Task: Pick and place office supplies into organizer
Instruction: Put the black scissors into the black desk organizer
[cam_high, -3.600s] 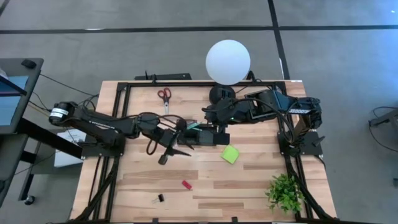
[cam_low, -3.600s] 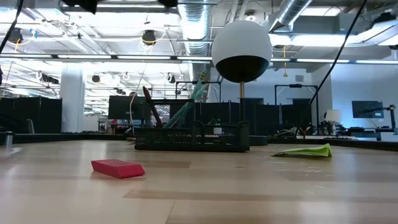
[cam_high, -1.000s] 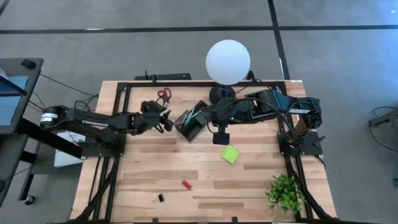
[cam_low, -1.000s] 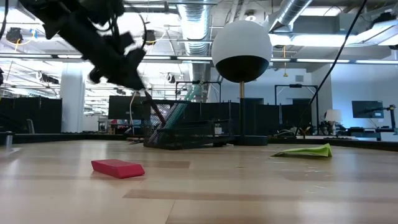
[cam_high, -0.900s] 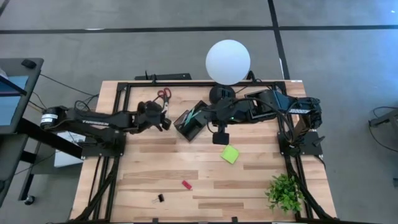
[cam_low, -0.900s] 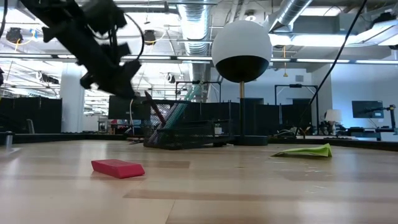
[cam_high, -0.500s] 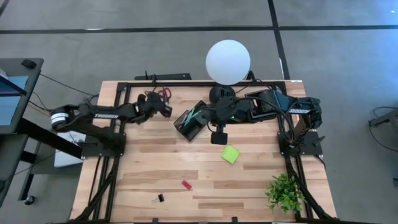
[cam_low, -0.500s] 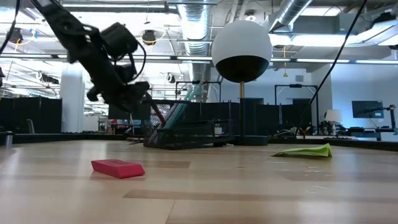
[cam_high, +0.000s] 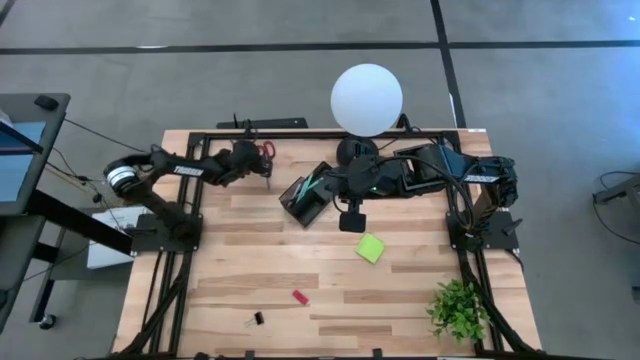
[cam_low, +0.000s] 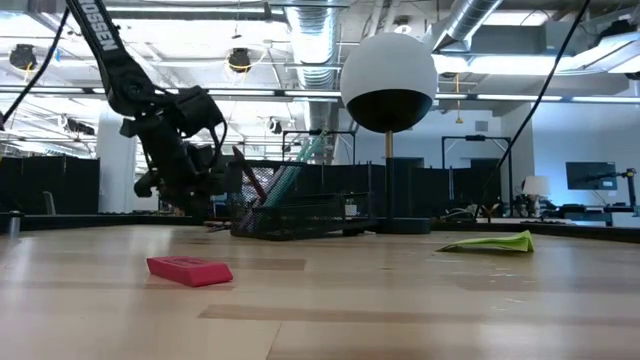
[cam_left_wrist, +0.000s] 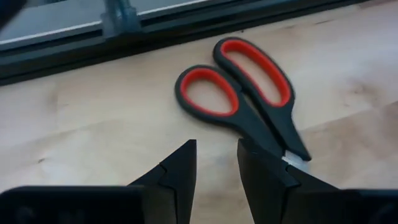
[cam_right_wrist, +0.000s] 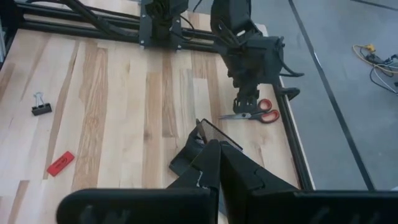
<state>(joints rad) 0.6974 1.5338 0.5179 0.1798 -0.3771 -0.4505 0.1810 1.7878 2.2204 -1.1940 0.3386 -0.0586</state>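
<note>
- Surface: I work on a pale wooden table (cam_high: 400, 290) ringed by a black rail frame. The low view looks level across it into a large room with exposed ducts and strip lights.
- My left gripper (cam_high: 262, 168) sits at the far left part of the table, directly over the red-handled scissors (cam_high: 265, 151). In my left wrist view its fingers (cam_left_wrist: 177, 171) stand narrowly apart with bare wood between them; the scissors (cam_left_wrist: 249, 99) lie flat just ahead, not gripped. Whether a fingertip touches the blade I cannot tell.
- My right gripper (cam_high: 351, 219) rests at table centre, jaws fully closed, holding nothing.
- The organizer (cam_high: 305, 200) lies skewed between my two grippers, just beside the right one, with pens (cam_high: 313, 183) leaning out of it. In the low view it looks tilted, though I am not certain of that.
- Still loose: the sticky-note pad (cam_high: 370, 248) near my right gripper, and the red piece (cam_high: 299, 297) and black clip (cam_high: 258, 319) near the front edge, well apart from both arms.
- Edges: the globe lamp (cam_high: 367, 98) stands at the far edge; a plant (cam_high: 458, 308) fills the front right corner.
- Open room: the front middle strip of the table carries only those two small items.
</note>
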